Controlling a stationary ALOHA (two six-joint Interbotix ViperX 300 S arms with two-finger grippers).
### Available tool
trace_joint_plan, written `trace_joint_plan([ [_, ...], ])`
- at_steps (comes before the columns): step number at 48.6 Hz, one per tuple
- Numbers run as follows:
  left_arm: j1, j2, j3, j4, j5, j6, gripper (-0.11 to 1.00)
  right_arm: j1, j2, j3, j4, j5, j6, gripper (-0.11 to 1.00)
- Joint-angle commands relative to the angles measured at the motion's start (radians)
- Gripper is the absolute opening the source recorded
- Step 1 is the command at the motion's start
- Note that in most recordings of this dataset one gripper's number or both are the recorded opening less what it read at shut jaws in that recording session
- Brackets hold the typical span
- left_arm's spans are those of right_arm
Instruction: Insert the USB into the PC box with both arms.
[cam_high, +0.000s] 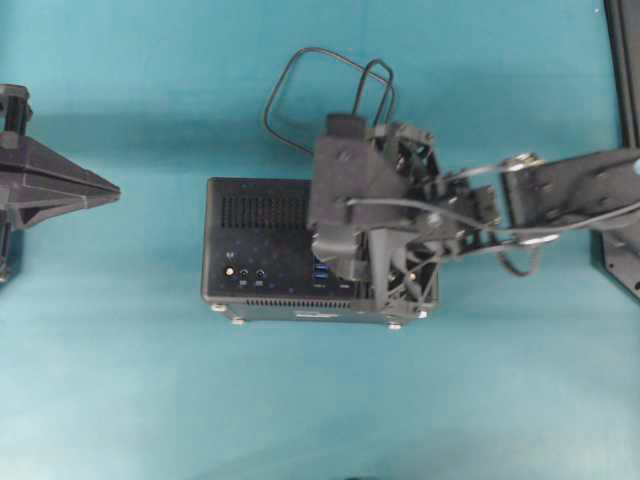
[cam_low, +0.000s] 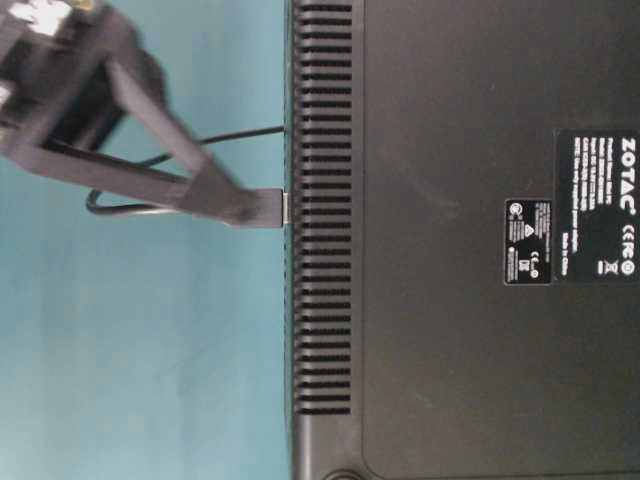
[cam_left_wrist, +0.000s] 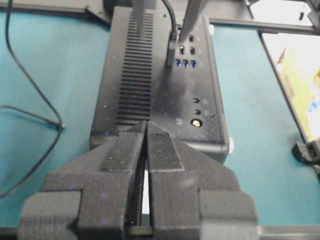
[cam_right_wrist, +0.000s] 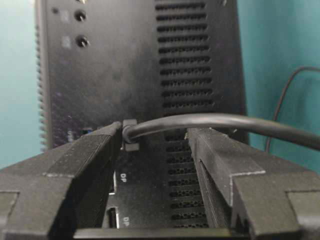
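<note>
Two grippers work over teal cloth: at nine o'clock in the overhead view the left gripper (cam_high: 112, 190) sits with its fingers pressed together on nothing, well apart from the PC box (cam_high: 255, 240) at centre. Toward three o'clock the right gripper (cam_right_wrist: 155, 137) stands over the box, its jaws spread, the USB (cam_right_wrist: 129, 134) plug standing between them in a port, cable trailing toward twelve o'clock.
</note>
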Motion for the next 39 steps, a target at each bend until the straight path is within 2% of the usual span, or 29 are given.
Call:
trace_joint_plan([
  [1, 0.0, 0.003, -0.018, 0.003, -0.009, -0.002, 0.0, -0.002, -0.046, -0.029, -0.002, -0.008, 0.014, 0.64],
  [14, 0.0, 0.006, -0.015, 0.003, -0.008, -0.002, 0.0, -0.002, -0.055, 0.011, 0.006, -0.078, 0.012, 0.62],
  [20, 0.0, 0.006, -0.017, 0.003, -0.008, -0.003, 0.0, 0.0, -0.057, 0.038, 0.009, -0.141, 0.014, 0.57],
  [28, 0.0, 0.006, -0.018, 0.003, -0.009, -0.003, 0.0, -0.002, -0.061, 0.069, 0.011, -0.201, 0.014, 0.42],
  [39, 0.0, 0.006, -0.018, 0.003, -0.008, -0.003, 0.0, 0.0, -0.071, 0.077, 0.011, -0.202, 0.014, 0.18],
])
